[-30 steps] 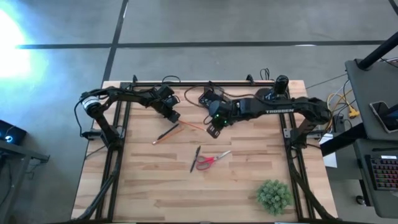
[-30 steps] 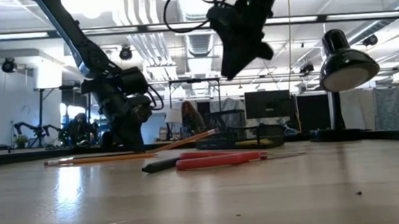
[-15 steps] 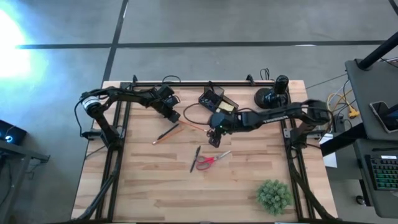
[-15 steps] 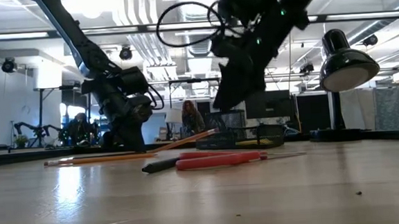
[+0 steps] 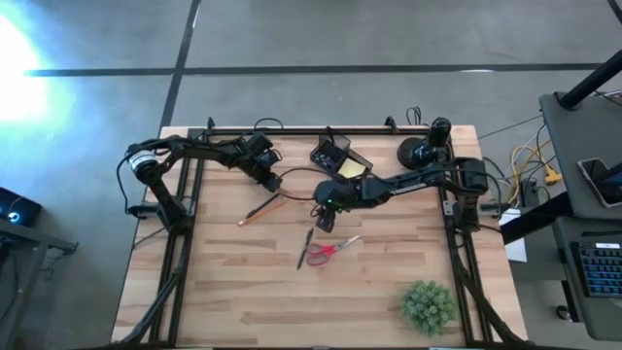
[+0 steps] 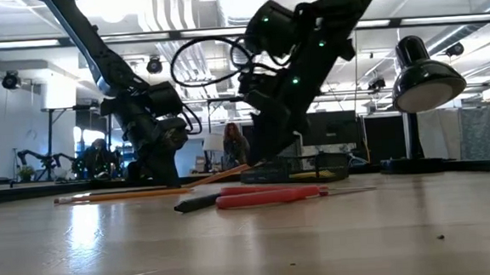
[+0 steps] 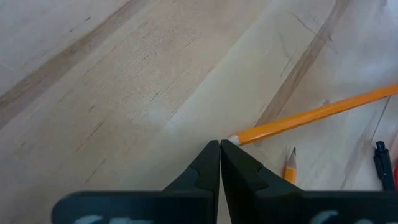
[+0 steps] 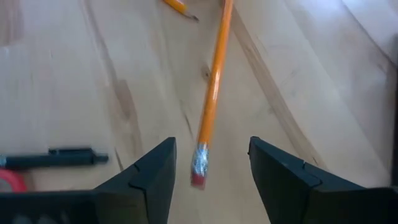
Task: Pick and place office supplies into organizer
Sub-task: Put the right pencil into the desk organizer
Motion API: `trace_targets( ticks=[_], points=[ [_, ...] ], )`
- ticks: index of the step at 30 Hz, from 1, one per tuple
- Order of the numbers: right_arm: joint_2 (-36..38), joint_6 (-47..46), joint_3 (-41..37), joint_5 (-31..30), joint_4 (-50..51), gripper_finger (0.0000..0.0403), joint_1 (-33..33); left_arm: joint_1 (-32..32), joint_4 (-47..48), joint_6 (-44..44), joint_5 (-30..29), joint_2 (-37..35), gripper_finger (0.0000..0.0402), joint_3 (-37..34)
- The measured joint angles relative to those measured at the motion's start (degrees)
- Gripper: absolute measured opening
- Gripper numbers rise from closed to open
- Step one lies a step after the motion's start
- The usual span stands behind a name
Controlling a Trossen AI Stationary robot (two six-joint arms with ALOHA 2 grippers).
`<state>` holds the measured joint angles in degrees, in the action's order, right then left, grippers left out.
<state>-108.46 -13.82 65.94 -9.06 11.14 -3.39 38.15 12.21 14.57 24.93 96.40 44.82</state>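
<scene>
A pale wooden surface (image 5: 243, 292) in an open workshop, with my two arms reaching in over it. Using the black organizer (image 5: 337, 158) at the far edge as the landmark: nearest the camera lie the red-handled scissors (image 5: 330, 250) and a black pen (image 5: 305, 247), well short of the organizer. Beyond them my right hand (image 5: 325, 218) hangs low over the boards, jaws standing wide with nothing between them, lined up on the eraser end of an orange pencil (image 8: 211, 99) that slants up from my left hand, closer to the organizer than the scissors are. A second pencil (image 5: 260, 208) lies to the organizer's left, and there my left hand (image 5: 271, 181) waits, pinched shut on the first pencil's other end, its tips just beside the second pencil's point. The yellow sticky-note pad (image 5: 352, 168) sits in the organizer already. To do this step well, I judge I should settle straight down until both fingers (image 8: 146, 180) straddle the shaft just above the eraser, then close gently, since my left hand still holds the pencil's other end.
</scene>
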Motion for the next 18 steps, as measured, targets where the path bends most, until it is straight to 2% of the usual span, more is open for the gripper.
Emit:
trace_targets(
  ticks=[9,18],
  points=[
    [-2.4,-3.0,3.6,0.7,8.0,0.0186,0.0,0.0,0.0,0.0,0.1,0.0,0.0000,0.0],
    [-2.6,-3.1,4.1,2.2,7.9,0.0140,0.0,0.0,0.0,0.0,0.2,0.0,0.0000,0.0]
  ],
)
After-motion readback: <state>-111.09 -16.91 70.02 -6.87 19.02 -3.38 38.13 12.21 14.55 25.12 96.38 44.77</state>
